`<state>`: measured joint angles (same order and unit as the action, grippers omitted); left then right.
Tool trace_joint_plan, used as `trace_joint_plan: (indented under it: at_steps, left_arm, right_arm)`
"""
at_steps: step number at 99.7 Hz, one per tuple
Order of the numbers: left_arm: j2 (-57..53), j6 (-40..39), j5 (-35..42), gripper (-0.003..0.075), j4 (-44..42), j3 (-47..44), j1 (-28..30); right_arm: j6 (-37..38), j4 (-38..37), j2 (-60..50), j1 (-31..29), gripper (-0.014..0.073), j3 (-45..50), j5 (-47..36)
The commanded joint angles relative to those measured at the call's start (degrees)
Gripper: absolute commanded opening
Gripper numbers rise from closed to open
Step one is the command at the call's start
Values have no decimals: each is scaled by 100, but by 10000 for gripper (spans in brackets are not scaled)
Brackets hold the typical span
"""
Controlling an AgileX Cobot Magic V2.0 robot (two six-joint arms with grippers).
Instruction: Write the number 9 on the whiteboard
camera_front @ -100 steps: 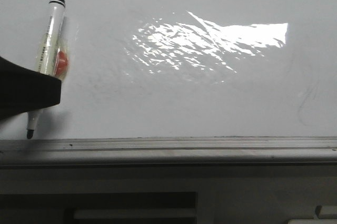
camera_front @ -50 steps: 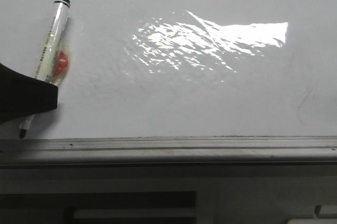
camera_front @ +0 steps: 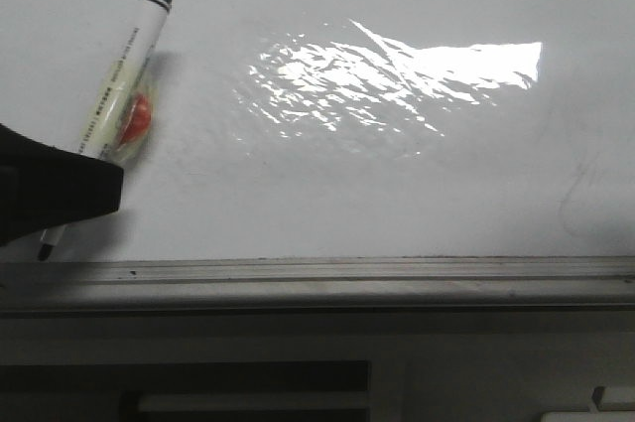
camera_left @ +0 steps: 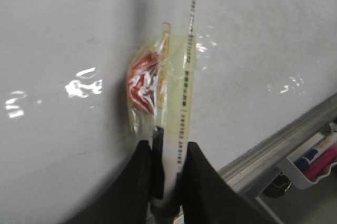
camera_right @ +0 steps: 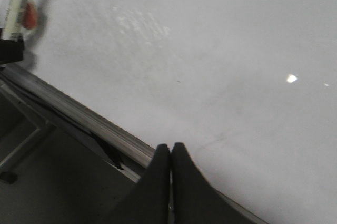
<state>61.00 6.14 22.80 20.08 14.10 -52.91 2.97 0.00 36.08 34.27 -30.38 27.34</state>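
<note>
Marker (camera_front: 119, 94) gripped in the closed left claw (camera_front: 55, 194), tilted, tip just below the claw near the rail (camera_front: 327, 273). Whiteboard (camera_front: 347, 194) shows no 9 yet. Right claw (camera_right: 169, 174) closed, empty. Best to press the tip lightly, then draw the loop first.

Black print runs lengthwise along the marker (camera_left: 181, 124) barrel; in the left wrist view the characters near the clamped end and further up are too blurred to read. The whiteboard (camera_front: 397, 204) carries no legible writing.
</note>
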Motion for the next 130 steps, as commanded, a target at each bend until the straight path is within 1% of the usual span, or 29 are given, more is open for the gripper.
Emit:
trace_joint_plan:
  at_steps: [1, 9, 16, 21, 24, 26, 31, 33, 36, 41, 44, 57, 74, 82, 108, 130]
  left_arm:
    - [-63, -37, 357, -20, -627, 217, -32]
    - [-73, -37, 331, -20, -1421, 306, -32]
    - [-73, -26, 322, -20, -2232, 357, -32]
    - [-73, -26, 322, -20, -2723, 382, -32]
    - [-73, -26, 352, -20, -2917, 382, -32]
    - [-73, -26, 354, -20, -3015, 382, -32]
    - [-73, -26, 441, -20, -3127, 392, -32]
    - [-73, -26, 464, -20, -3160, 392, -32]
    - [-73, -26, 489, -20, -3234, 392, -32]
    - [-73, 49, 499, -20, -3422, 392, -32]
    - [-73, 73, 499, -20, -3537, 392, -32]
    - [-73, 73, 531, -20, -3887, 392, -32]
    - [-73, 73, 795, -20, -3898, 392, -20]
    - [-73, 73, 809, -20, -3898, 392, -20]
    - [-73, 73, 799, -20, -3898, 392, -20]
    - [-62, 73, 799, -20, -3898, 392, -20]
  right_arm:
    - [-232, -33, 329, 323, -58, -485, -310]
    - [-542, -33, 604, 752, -53, -806, -180]
    - [-597, -33, 803, 1105, -8, -1016, -192]
    - [-597, 0, 937, 1327, 58, -1117, -299]
    - [-597, 0, 1007, 1438, 122, -1165, -375]
    - [-597, 0, 1052, 1513, 150, -1201, -425]
    - [-597, 0, 1148, 1651, 264, -1295, -449]
    - [-597, 0, 1207, 1689, 291, -1335, -449]
    - [-584, 0, 1286, 1715, 355, -1385, -435]
    - [-584, 0, 1424, 1729, 414, -1487, -358]
    - [-573, 0, 1521, 1729, 428, -1525, -328]
    - [-541, 151, 1835, 1729, 404, -1630, -432]
    - [-541, 163, 2115, 1719, 374, -1630, -809]
    - [-541, 328, 2233, 1719, 357, -1630, -925]
    - [-541, 657, 2462, 1719, 217, -1630, -1272]
    - [-541, 738, 2462, 1719, 166, -1630, -1436]
